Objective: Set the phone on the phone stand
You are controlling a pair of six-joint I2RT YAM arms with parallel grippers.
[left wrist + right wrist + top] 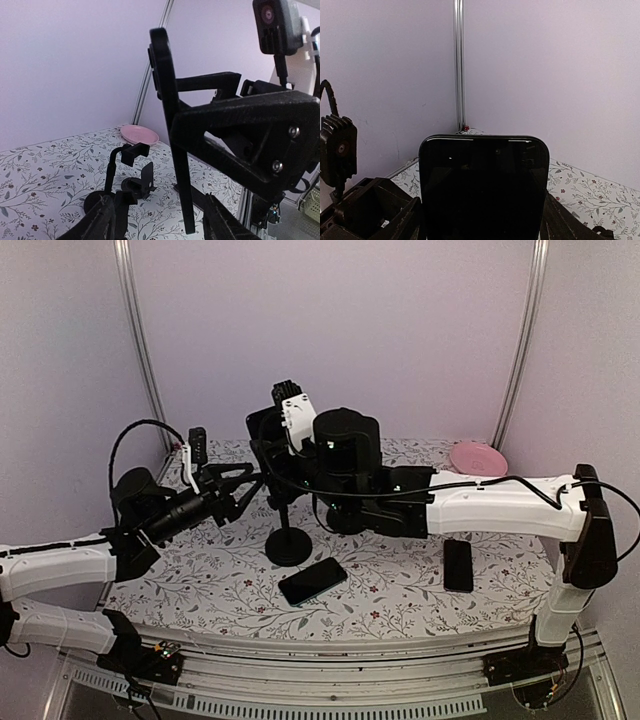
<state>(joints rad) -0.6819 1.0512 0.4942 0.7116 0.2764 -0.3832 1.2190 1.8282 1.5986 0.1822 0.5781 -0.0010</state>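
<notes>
Phone (484, 185) is upright, long axis vertical, top edge up, with a black glossy screen, up in the air near the stand (288, 540). Right gripper (482, 225) pinches its sides. Left gripper (162, 222) is spread around its lower end, not touching.

The black glass-fronted phone (484, 185) is looking super glossy and throwing reflections. The white floral-print table cover (400, 590) is reading matt. The round pink plate (477, 457) is gleaming smooth, and the silver metal corner pole (459, 65) is shining.
</notes>
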